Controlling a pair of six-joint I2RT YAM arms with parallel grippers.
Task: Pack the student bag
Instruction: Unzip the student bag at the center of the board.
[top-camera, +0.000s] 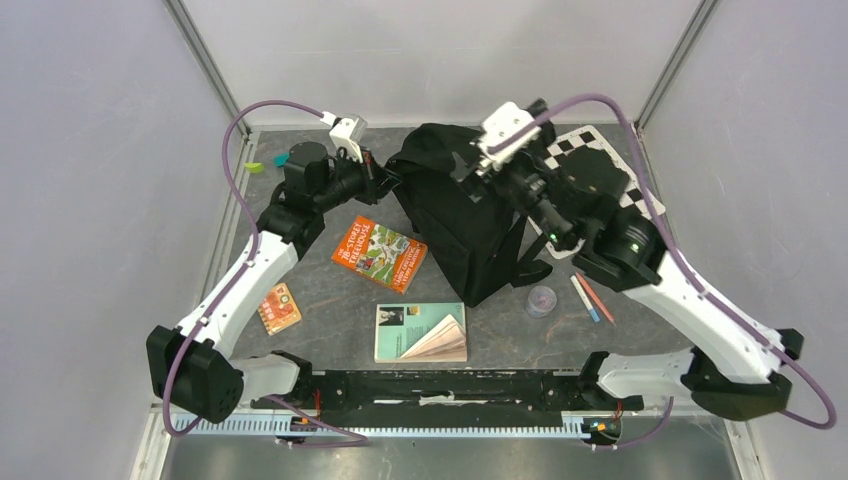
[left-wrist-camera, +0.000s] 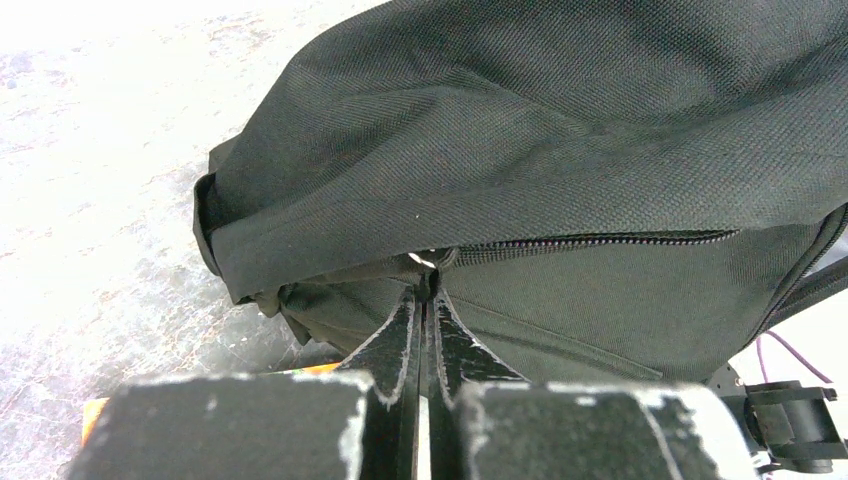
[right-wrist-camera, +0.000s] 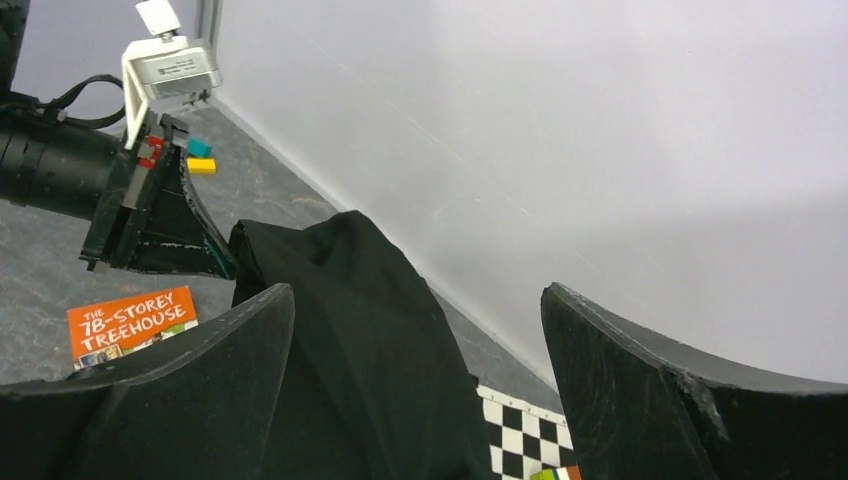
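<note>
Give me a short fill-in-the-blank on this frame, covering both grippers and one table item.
1. The right gripper hangs ____ over the student bag.
2. The left gripper is ____ at the bag's zipper.
3. The orange book is titled 78-Storey ____.
Missing words: open; shut; Treehouse.

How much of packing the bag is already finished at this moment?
Done: nothing visibly packed. In hand: left pincer pinches the student bag at its closed zipper; right pincer open above it. To do: orange book, teal book, pens lie on the table.
</note>
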